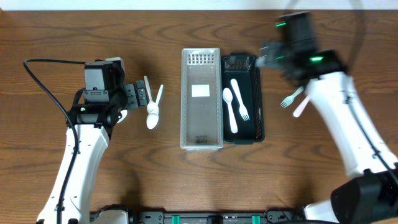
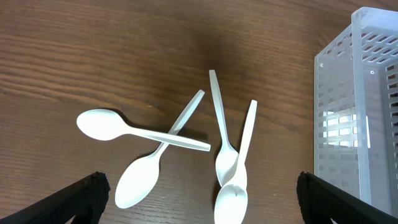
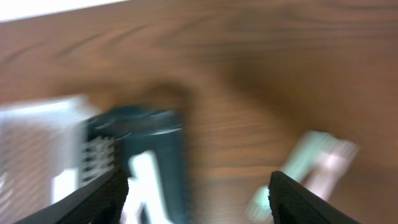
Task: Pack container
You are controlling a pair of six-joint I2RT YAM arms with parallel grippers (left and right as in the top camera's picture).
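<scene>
Biggest risk imo: the four white spoons [image 2: 186,146] by the left gripper [image 2: 202,190] are a tangle. Two cross over each other, the other two sit bowl-on-bowl. A pinch on one prob drags or flicks its neighbour, or lifts two at once.

The left gripper is wide open w/ nothing in it, hovering well above the pile and pointing toward the clear perforated bin [image 1: 201,140].

The right gripper [image 3: 196,186] looks open and empty too, tho that view is all blur. It's up by the far end of the black tray [image 1: 258,99], which has a spoon and a fork in it. It's well above the tray wall.

A loose fork [image 1: 289,99] is still out on the table, right of the tray.
</scene>
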